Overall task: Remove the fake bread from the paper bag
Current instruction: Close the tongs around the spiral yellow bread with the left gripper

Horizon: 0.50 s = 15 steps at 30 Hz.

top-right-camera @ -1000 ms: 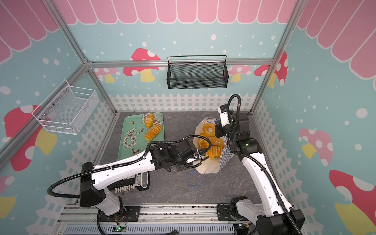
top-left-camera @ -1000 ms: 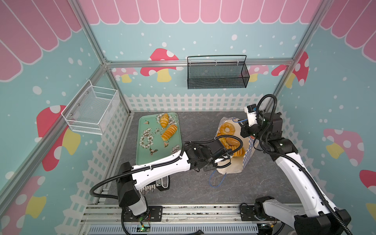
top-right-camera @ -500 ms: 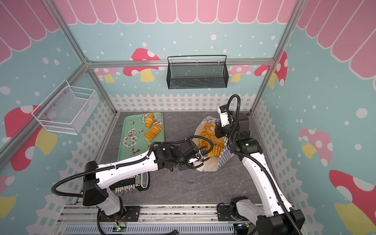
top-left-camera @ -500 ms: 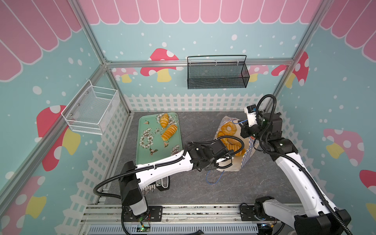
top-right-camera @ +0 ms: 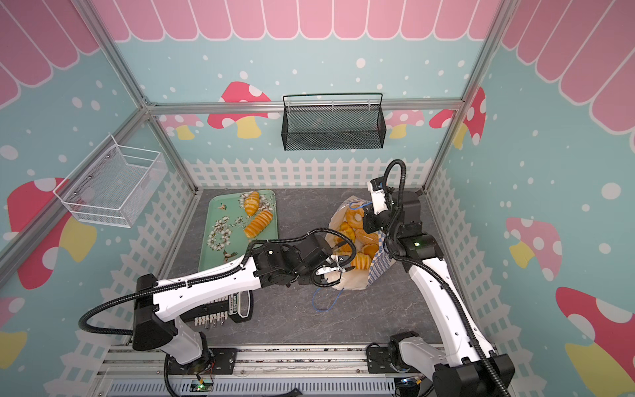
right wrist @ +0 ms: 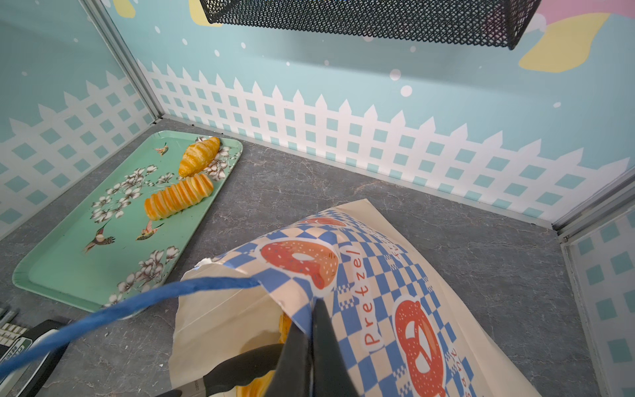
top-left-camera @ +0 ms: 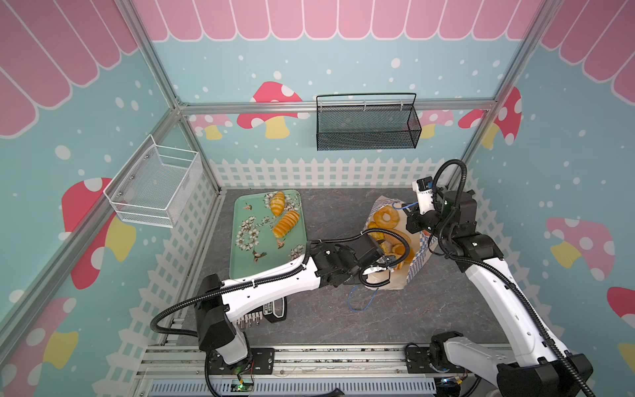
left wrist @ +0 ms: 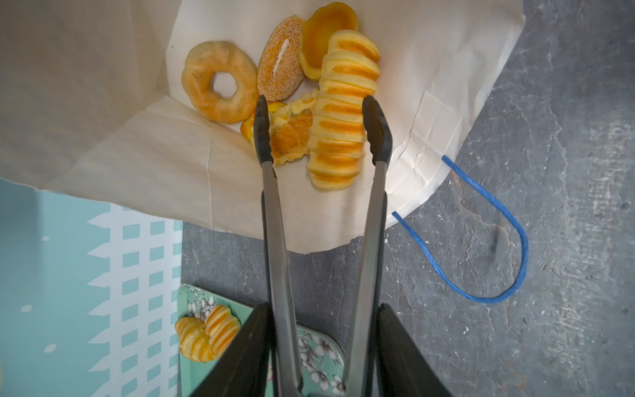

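The paper bag (top-left-camera: 417, 264) lies tilted with its mouth open, and fake bread shows inside it in both top views. My left gripper (left wrist: 323, 309) is shut on metal tongs (left wrist: 275, 223). The tongs' black tips stand apart inside the bag, either side of a ribbed loaf (left wrist: 340, 113) and a torn pastry (left wrist: 292, 137). A ring doughnut (left wrist: 220, 82) and a sesame bun (left wrist: 280, 72) lie deeper in. My right gripper (right wrist: 312, 330) is shut on the bag's checkered rim (right wrist: 295, 285), holding it up. A croissant (top-left-camera: 277, 202) and a second ribbed loaf (top-left-camera: 286, 223) rest on the green tray (top-left-camera: 247, 261).
A black mesh basket (top-left-camera: 366, 127) hangs on the back wall and a white wire basket (top-left-camera: 154, 185) on the left wall. The bag's loose blue cord handle (top-left-camera: 360, 302) lies on the grey floor. A small black device (top-left-camera: 271, 309) sits under my left arm.
The tongs' arms have spread wider inside the bag's mouth. My left arm has shifted slightly; the right gripper still holds the rim in the same place.
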Tool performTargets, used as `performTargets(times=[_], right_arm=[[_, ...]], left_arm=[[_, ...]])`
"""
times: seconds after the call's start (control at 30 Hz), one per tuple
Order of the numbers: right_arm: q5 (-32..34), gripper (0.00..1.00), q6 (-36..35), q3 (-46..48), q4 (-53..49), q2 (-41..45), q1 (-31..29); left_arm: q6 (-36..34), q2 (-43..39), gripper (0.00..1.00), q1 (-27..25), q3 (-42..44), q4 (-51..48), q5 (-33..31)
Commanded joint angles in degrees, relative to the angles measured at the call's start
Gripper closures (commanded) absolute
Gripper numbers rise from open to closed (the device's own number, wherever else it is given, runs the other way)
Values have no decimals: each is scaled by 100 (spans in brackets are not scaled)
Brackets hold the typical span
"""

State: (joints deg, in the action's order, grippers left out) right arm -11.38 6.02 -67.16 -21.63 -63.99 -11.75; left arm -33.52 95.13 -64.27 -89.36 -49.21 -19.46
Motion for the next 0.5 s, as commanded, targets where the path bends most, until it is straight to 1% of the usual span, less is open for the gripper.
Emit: performTargets(times=[0.0, 0.17, 0.47], right_arm=[[-36, 100, -23, -184, -72, 54, -29], [5, 100, -48, -171, -109, 79, -30], [-3, 100, -57, -210, -118, 53, -29]], left_arm=[[-509, -31, 53, -25, -2, 179, 57], [-706, -21, 53, -35, 88, 289, 56], [-858, 13, 54, -81, 558, 981, -280]])
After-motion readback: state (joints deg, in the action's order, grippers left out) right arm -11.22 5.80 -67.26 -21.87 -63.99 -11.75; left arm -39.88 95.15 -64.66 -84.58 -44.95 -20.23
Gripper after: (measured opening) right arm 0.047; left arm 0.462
